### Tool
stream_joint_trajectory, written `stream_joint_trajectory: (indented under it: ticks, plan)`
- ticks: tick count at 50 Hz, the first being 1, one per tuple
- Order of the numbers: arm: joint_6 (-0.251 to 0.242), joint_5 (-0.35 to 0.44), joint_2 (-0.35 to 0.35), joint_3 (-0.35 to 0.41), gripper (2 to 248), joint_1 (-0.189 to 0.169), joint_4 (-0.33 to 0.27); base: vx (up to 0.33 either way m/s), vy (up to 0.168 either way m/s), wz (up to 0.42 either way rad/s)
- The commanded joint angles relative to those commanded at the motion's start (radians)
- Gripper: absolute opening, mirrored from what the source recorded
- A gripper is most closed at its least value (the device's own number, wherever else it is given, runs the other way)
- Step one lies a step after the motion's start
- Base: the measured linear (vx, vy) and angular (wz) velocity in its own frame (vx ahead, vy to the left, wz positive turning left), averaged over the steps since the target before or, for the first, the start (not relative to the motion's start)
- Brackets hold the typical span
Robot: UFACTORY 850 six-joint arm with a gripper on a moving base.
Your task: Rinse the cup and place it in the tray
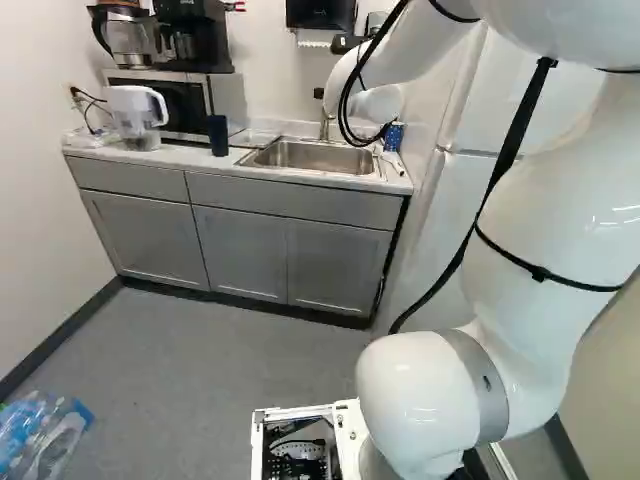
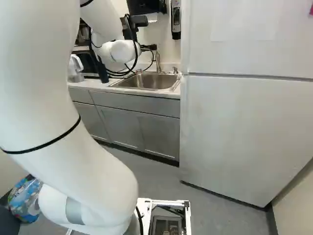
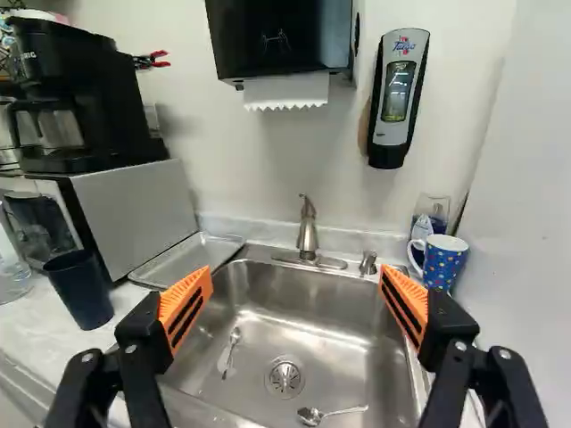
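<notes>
In the right base view the gripper [image 2: 149, 47] is over the sink area. The wrist view shows the gripper [image 3: 294, 299] open, its orange pads wide apart with nothing gripped, the sink ahead between them. A dark blue cup [image 3: 80, 290] stands upright on the counter, beyond the finger on the coffee maker's side; the left base view shows this cup [image 1: 217, 135] too. A flat metal tray [image 3: 187, 257] lies between the microwave and the sink. At the opposite sink corner stands a blue dotted mug [image 3: 443, 261]. Under the faucet [image 3: 308, 234] is the basin.
Two spoons lie in the sink [image 3: 357, 312]. A glass [image 3: 432, 210] stands behind the mug. Beyond the dark cup are a microwave [image 3: 134, 209], a coffee maker [image 3: 80, 98] and a water pitcher [image 1: 137, 115]. A white fridge [image 2: 234, 127] borders the counter. Bagged bottles [image 1: 40, 435] lie on the floor.
</notes>
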Motion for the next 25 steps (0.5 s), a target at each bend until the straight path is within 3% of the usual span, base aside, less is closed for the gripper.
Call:
stream_joint_trajectory:
  ticks: [12,25]
  plan:
    - [0.0,0.0,0.0,0.0,247,0.0,0.0,0.11,0.002,0.003]
    - [0.0,0.0,0.0,0.0,247,0.0,0.0,0.141,0.032,0.138]
